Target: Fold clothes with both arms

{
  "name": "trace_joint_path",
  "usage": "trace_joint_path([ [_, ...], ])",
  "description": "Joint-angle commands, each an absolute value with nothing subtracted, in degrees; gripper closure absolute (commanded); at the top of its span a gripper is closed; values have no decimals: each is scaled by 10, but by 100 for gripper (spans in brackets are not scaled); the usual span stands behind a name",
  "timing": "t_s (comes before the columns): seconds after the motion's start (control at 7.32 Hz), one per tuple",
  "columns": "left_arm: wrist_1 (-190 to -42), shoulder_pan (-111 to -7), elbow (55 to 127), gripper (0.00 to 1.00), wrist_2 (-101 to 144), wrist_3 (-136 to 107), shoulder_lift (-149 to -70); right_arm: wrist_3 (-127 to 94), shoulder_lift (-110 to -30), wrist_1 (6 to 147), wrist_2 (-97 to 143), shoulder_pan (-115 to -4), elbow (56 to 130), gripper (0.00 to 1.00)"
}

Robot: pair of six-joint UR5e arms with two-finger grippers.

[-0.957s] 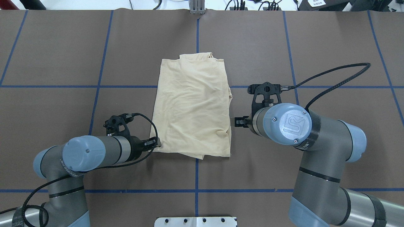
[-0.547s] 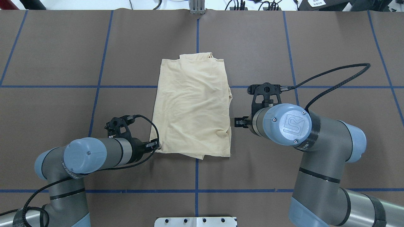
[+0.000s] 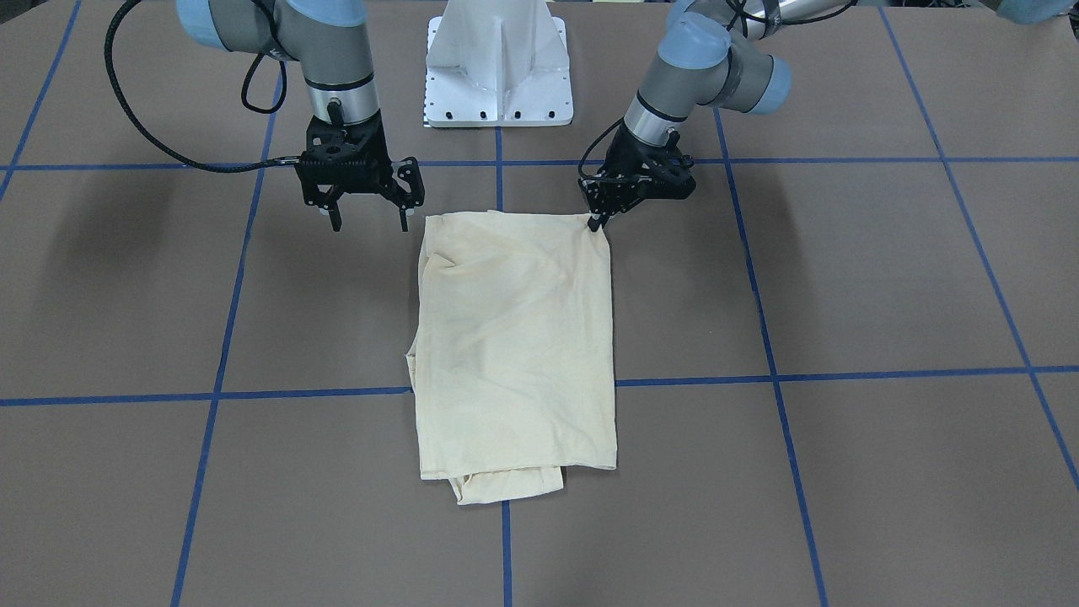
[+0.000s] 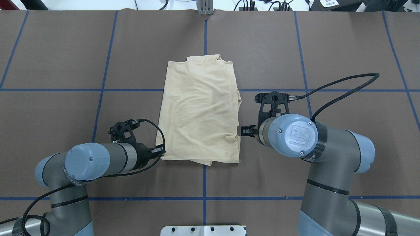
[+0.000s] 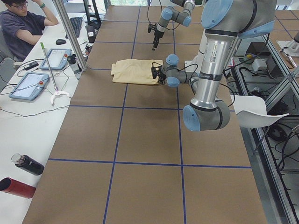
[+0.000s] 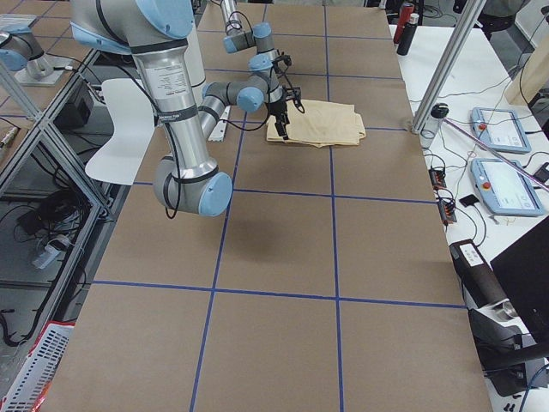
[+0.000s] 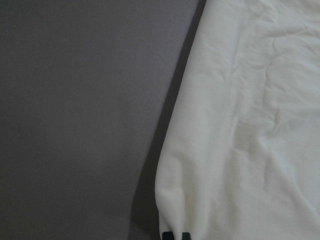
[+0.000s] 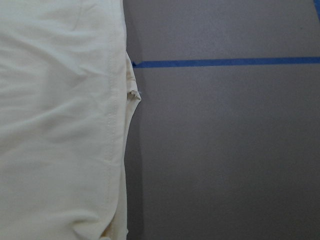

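Observation:
The clothes (image 4: 200, 108) are one pale cream-yellow shirt, folded into a tall rectangle at the table's centre and also visible in the front view (image 3: 514, 337). My left gripper (image 4: 162, 150) sits low at its near left corner. In the front view the left gripper (image 3: 597, 222) is pinched shut on that corner. The left wrist view shows cloth (image 7: 250, 125) right above the fingertips (image 7: 176, 235). My right gripper (image 3: 369, 224) is open, just beside the near right corner and not touching it. From overhead the right gripper (image 4: 242, 130) sits at the shirt's right edge.
The brown table cover carries a blue tape grid (image 4: 204, 183). The white pedestal base (image 3: 497, 76) stands at the robot's side of the table. A person (image 5: 18, 23) sits at a side desk with tablets and bottles (image 5: 28, 164). A white part of the robot's stand is behind the arms.
The left gripper closed in on the near left corner, and the cloth edge there bulged outward. The right arm shifted a little toward the shirt's right edge.

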State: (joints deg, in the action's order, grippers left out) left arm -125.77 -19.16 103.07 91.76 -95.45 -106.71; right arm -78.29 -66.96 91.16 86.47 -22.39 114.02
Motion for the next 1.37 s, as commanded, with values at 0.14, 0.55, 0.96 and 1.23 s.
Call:
trace_joint_path([
  [0.14, -1258, -192, 1032, 100, 918, -955, -1067, -978, -622, 852, 791, -179, 1046, 17],
  [0.55, -1258, -192, 1032, 100, 917, -955, -1067, -1084, -577, 825, 772, -172, 997, 30],
  [0.96, -1258, -192, 1031, 100, 916, -955, -1065, -1085, -576, 851, 813, -165, 1002, 28],
  [1.23, -1259, -192, 1031, 100, 909, -955, -1065, -1113, -576, 854, 810, -151, 1003, 29],
])
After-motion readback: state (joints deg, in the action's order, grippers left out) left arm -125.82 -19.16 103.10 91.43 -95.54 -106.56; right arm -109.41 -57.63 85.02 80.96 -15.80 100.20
